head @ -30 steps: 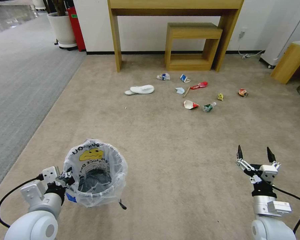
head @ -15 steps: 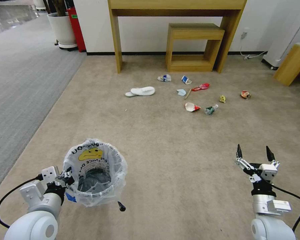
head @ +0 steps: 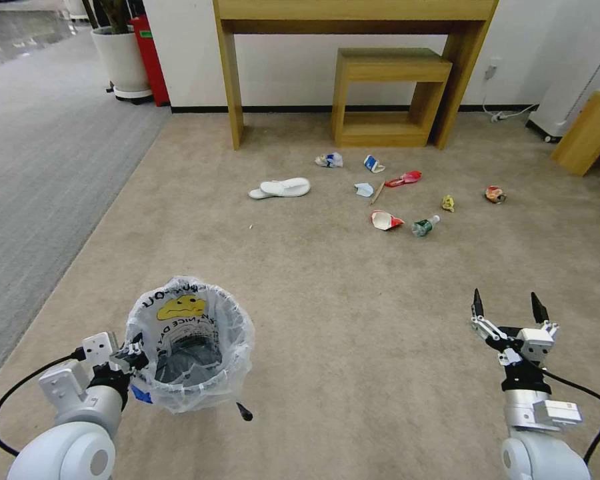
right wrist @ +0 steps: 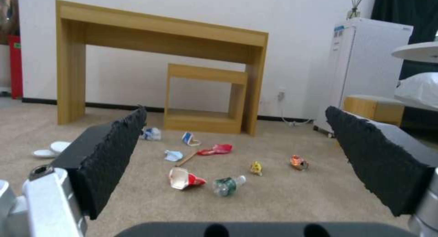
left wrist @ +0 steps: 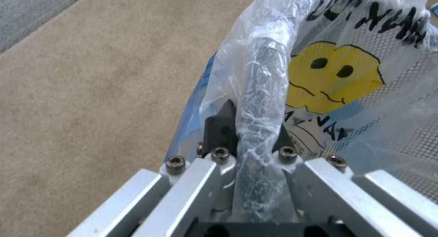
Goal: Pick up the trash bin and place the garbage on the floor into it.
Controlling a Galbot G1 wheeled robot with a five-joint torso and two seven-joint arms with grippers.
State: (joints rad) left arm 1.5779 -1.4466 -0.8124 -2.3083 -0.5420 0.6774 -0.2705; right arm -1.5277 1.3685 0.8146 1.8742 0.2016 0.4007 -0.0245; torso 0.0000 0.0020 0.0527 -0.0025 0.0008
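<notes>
Trash bin: the trash bin [head: 190, 347] is held upright at the robot's left, its mouth facing up and its axis vertical; the yellow smiley on the bag sits on the far inner wall.
Left gripper: the left gripper [head: 137, 360] is pinched on the near-left rim of the bin, one finger inside and one outside.
Left wrist view: the rim [left wrist: 260, 93], wrapped in crinkled bag, is seen clamped between the black fingers [left wrist: 221, 131]; the smiley [left wrist: 331, 81] is seen close up.
Garbage: the garbage is scattered on the beige carpet [head: 327, 300] well ahead of the bin, in front of the wooden desk [head: 353, 13].
Long axes: the white slippers [head: 280, 189] lie lengthwise left to right; the wooden stick [head: 377, 193] runs slanted away from the robot; the green bottle [head: 423, 227] points its cap to the right and away.
Other litter: red-white paper cup [head: 384, 220], red wrapper [head: 403, 179], yellow wrapper [head: 448, 203], crushed can [head: 495, 194].
Right gripper: the right gripper [head: 507, 310] is held low at the right, jaws spread wide and empty.
Right wrist view: the litter is framed between the two pads [right wrist: 114, 155], and a white fridge [right wrist: 365, 73] is shown to the side.
Change: the litter sits slightly lower in the head view than before, the whole picture having shifted; the bin is gripped as before.
</notes>
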